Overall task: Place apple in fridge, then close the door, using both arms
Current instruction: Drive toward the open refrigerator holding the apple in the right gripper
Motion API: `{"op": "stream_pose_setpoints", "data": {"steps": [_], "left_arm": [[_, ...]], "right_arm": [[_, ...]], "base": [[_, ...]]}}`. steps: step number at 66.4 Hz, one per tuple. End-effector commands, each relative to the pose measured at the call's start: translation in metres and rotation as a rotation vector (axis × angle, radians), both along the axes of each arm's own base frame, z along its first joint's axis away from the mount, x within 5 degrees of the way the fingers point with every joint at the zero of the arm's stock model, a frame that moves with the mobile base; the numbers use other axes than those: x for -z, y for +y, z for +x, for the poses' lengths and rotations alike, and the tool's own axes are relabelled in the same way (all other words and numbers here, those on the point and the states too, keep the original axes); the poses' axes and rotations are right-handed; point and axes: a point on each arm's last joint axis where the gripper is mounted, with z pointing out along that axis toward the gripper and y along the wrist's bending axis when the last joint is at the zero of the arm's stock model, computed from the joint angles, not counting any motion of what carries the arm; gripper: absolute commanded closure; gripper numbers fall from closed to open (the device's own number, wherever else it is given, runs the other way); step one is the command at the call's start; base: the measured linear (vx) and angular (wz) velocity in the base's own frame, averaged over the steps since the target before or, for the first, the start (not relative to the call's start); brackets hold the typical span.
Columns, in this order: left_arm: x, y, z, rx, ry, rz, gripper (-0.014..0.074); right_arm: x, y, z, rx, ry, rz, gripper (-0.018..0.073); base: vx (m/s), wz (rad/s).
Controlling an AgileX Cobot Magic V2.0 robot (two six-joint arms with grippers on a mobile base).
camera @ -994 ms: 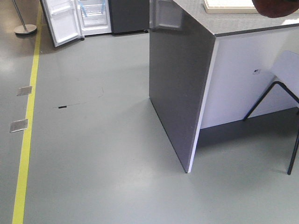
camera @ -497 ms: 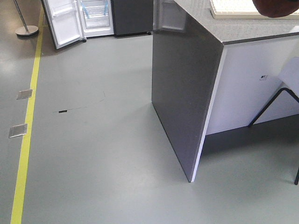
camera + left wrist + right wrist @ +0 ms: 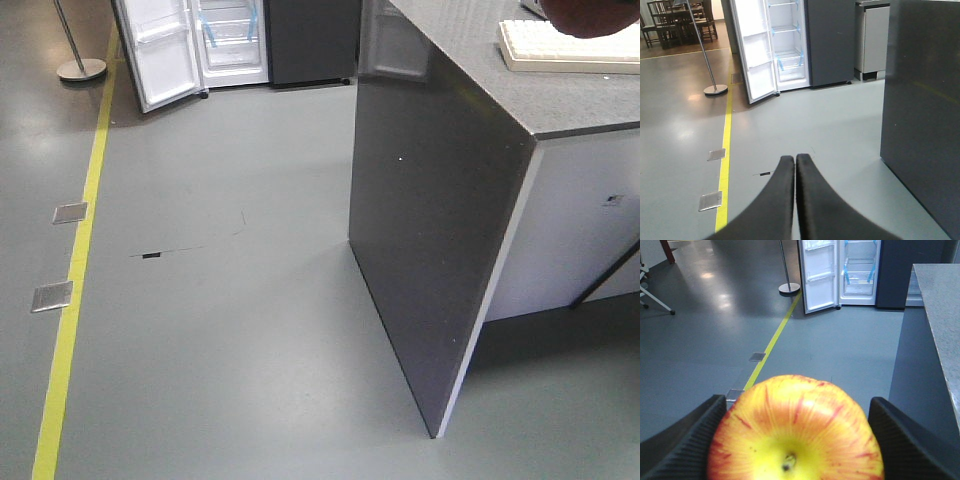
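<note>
My right gripper (image 3: 796, 405) is shut on the apple (image 3: 796, 432), red streaked with a yellow-green patch round its stem; its dark underside shows at the top right of the front view (image 3: 592, 14). My left gripper (image 3: 795, 159) is shut and empty, held above the floor. The fridge (image 3: 232, 40) stands far off at the top of the front view, white inside with blue tape strips. Its door (image 3: 160, 55) hangs open to the left. The fridge (image 3: 787, 45) and its door (image 3: 756, 50) show in the left wrist view, and the fridge (image 3: 860, 270) and door (image 3: 819, 275) in the right wrist view.
A grey speckled counter block (image 3: 440, 200) stands at the right, with a cream keyboard (image 3: 570, 48) on top. A yellow floor line (image 3: 78, 270) runs along the left, with two metal floor plates (image 3: 52, 296) by it. A post on a round base (image 3: 82, 68) stands left of the fridge.
The view has turned left and moved forward: the counter block has slid right and down and looms larger, and the fridge has shifted right. The chair at the right has mostly left the view.
</note>
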Motion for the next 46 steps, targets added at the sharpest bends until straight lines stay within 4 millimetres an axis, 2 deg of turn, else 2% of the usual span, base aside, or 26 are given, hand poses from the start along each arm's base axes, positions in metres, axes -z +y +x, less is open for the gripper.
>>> {"op": "stream_pose_setpoints", "data": {"steps": [1, 46], "left_arm": [[-0.0028, 0.0003, 0.0001, -0.005, -0.078, -0.006, 0.0604], [-0.0028, 0.0003, 0.0001, -0.005, -0.078, -0.006, 0.0604]], "right_arm": [[-0.0223, -0.0008, -0.0109, 0.024, -0.116, 0.040, 0.0419], [-0.0223, -0.0008, -0.0109, 0.024, -0.116, 0.040, 0.0419]], "base": [[0.13, 0.11], [0.12, 0.08]]}}
